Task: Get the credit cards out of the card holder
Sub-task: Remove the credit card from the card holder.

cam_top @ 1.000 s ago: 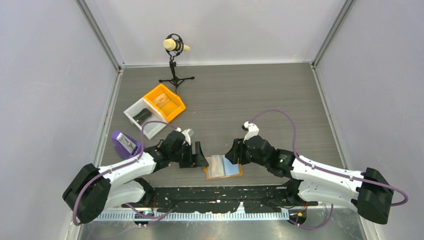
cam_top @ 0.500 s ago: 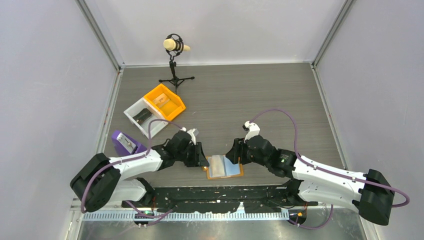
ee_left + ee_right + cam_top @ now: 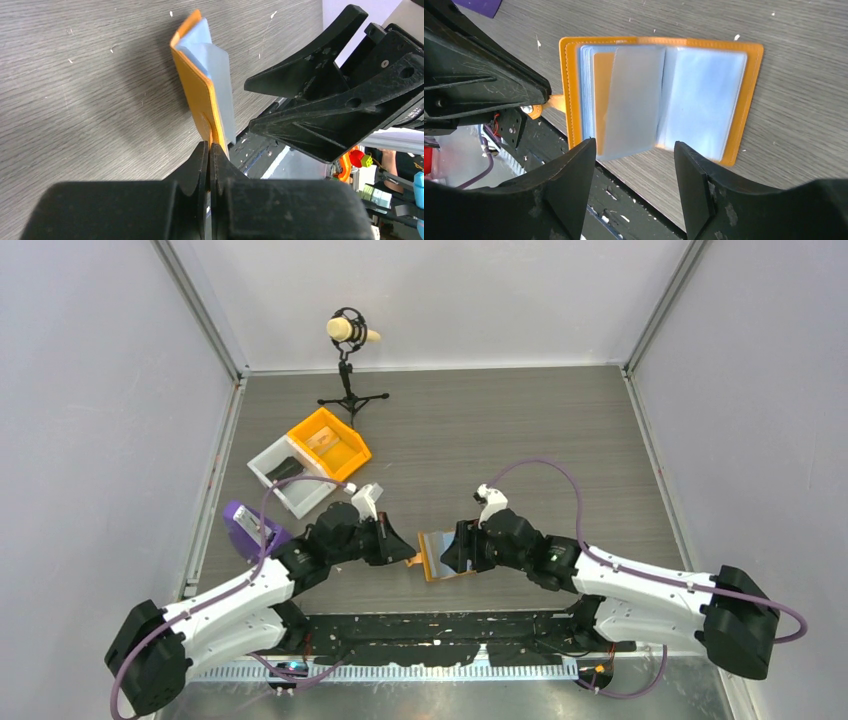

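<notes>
Card holder (image 3: 704, 95) open at table's (image 3: 814, 75) near edge, left jaws pinching its orange tab, right jaws spread above.

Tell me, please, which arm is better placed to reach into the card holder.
Right: the right gripper is open facing the opened card holder; the left gripper is shut on its edge.

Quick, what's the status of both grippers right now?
Left gripper: closed, pinching the edge tab of the card holder.
Right gripper: open, holding nothing, facing the open card holder.
</notes>
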Controlling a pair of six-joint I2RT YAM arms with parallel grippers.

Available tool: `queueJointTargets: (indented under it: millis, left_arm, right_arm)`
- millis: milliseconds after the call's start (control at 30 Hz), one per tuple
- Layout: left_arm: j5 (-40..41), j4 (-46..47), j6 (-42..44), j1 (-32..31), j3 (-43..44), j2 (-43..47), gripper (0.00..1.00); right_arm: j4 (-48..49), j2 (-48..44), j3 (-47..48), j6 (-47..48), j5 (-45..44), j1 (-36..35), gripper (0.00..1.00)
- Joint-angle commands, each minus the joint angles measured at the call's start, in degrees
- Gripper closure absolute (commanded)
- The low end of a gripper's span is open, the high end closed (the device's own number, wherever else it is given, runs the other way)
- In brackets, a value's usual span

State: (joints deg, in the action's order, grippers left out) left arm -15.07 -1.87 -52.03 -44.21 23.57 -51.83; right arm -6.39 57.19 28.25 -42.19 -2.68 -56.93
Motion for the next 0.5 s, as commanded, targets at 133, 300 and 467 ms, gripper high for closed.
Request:
queueJointTargets:
  millis: [133, 300, 467]
  left_arm:
    - [0.96, 2.46, -1.81, -0.76, -0.98, 0.25, 1.0]
    - [1.22, 0.07, -1.06, -0.79, -1.03, 0.49, 1.0]
    - [2.61, -3.75, 0.2, -0.79, -1.03, 1.24, 1.0]
  right_arm:
    - [5.31, 4.94, 4.53, -1.51, 1.8, -1.74, 0.33]
    - [5.5, 8.78, 5.5, -0.19, 1.56, -1.96, 0.33]
    - [0.19, 10.55, 6.72, 2.29, -4.46, -1.95, 0.35]
